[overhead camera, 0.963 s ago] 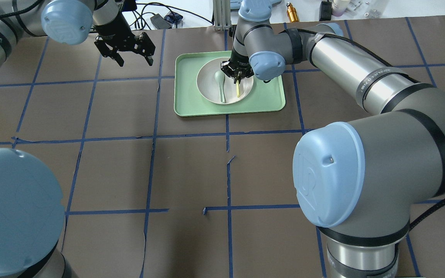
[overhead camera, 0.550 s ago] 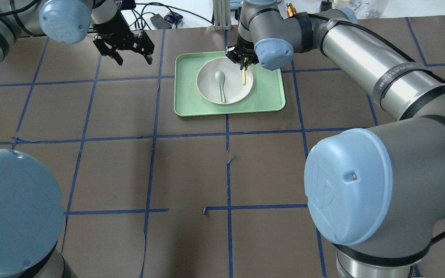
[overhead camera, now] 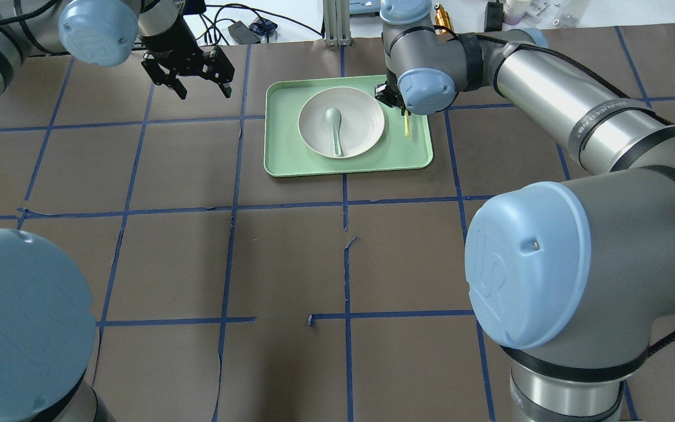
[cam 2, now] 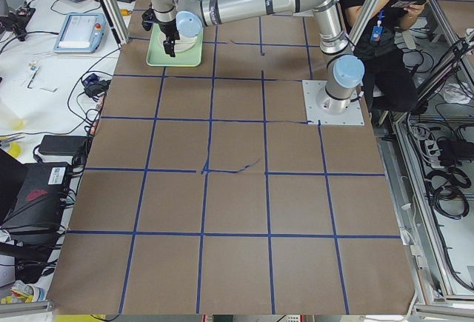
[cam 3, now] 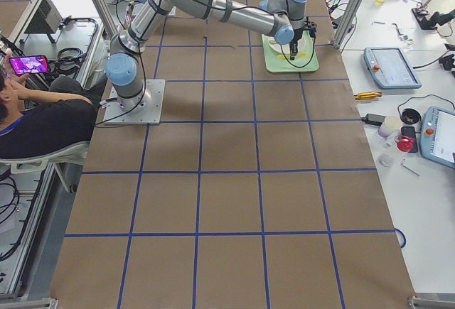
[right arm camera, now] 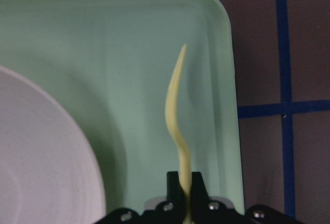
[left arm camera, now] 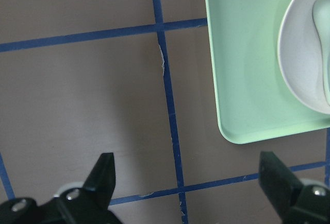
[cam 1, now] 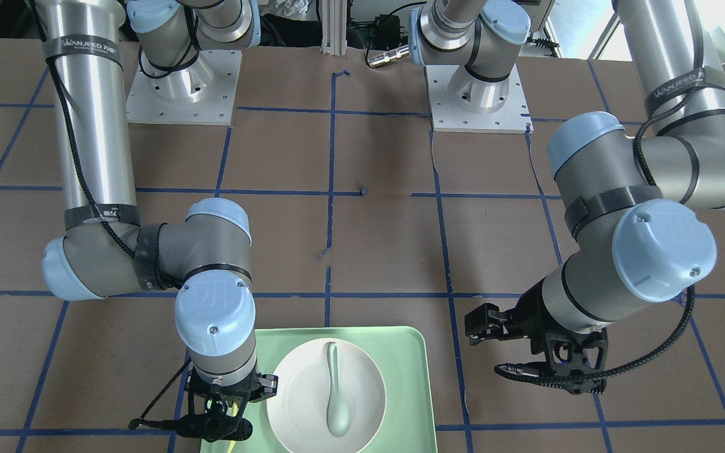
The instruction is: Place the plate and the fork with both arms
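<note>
The off-white plate [overhead camera: 364, 120] sits in the mint-green tray [overhead camera: 282, 161] at the table's far middle. It also shows in the front view [cam 1: 299, 396] and the left wrist view [left arm camera: 301, 59]. My right gripper [overhead camera: 403, 112] is shut on the pale-yellow fork [overhead camera: 406, 125] and holds it over the tray's right strip, beside the plate. In the right wrist view the fork [right arm camera: 175, 110] sticks out from the shut gripper [right arm camera: 184, 183] above the tray floor [right arm camera: 129, 44]. My left gripper [overhead camera: 205, 94] is open and empty, left of the tray; its wrist view [left arm camera: 186, 162] shows brown table between the jaws.
A pale grey-green spoon [overhead camera: 333, 126] lies in the plate. Blue tape lines grid the brown table. Cables and a gold cylinder [overhead camera: 444, 19] lie beyond the far edge. A seated person [cam 3: 28, 110] is behind the robot.
My right gripper has lifted the fork out of the plate and carried it right, over the tray's right strip. The left gripper has barely moved. The spoon stays in the plate.
</note>
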Motion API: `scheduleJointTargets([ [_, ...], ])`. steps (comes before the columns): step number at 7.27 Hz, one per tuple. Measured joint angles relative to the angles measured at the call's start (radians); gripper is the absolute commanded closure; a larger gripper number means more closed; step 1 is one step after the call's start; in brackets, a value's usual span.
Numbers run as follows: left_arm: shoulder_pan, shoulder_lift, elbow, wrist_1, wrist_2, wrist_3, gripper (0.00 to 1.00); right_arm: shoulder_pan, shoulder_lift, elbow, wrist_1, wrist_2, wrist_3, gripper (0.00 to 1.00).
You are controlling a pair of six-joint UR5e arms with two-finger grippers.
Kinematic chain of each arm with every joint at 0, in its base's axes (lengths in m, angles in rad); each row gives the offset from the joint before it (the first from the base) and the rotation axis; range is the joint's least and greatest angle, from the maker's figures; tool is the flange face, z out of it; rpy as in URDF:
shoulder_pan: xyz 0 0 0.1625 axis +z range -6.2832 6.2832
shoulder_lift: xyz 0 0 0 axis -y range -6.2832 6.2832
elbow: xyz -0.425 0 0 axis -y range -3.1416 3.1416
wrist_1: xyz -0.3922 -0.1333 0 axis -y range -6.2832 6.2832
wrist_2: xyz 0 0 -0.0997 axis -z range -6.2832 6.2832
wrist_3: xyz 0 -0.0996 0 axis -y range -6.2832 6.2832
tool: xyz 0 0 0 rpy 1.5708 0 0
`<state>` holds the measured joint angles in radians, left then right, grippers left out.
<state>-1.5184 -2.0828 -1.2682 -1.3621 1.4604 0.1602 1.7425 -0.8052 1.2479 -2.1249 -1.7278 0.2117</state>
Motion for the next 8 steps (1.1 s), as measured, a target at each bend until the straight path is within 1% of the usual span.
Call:
scheduleJointTargets([
  [1,-0.002,0.0,-0.001,0.0,0.0,-0.004,0.0,0.001,0.004,0.004,0.001,-0.013,0.001,0.0],
  [3,-0.003,-0.001,-0.001,0.001,0.0,-0.005,0.0,0.002,-0.009,0.012,0.009,-0.013,-0.004,0.0],
  [5,-0.005,0.01,0.002,-0.007,0.001,-0.008,0.0,0.002,-0.075,0.019,0.071,-0.003,-0.004,0.0],
  [6,-0.009,0.028,0.003,-0.023,0.003,-0.015,0.0,0.001,-0.116,0.026,0.105,0.021,-0.005,0.0],
  [7,-0.013,0.052,0.002,-0.05,0.005,-0.039,0.0,-0.004,-0.16,0.036,0.162,0.045,-0.008,0.0],
  [8,-0.019,0.078,-0.005,-0.078,0.006,-0.083,0.0,-0.015,-0.214,0.045,0.263,0.073,-0.017,0.0],
])
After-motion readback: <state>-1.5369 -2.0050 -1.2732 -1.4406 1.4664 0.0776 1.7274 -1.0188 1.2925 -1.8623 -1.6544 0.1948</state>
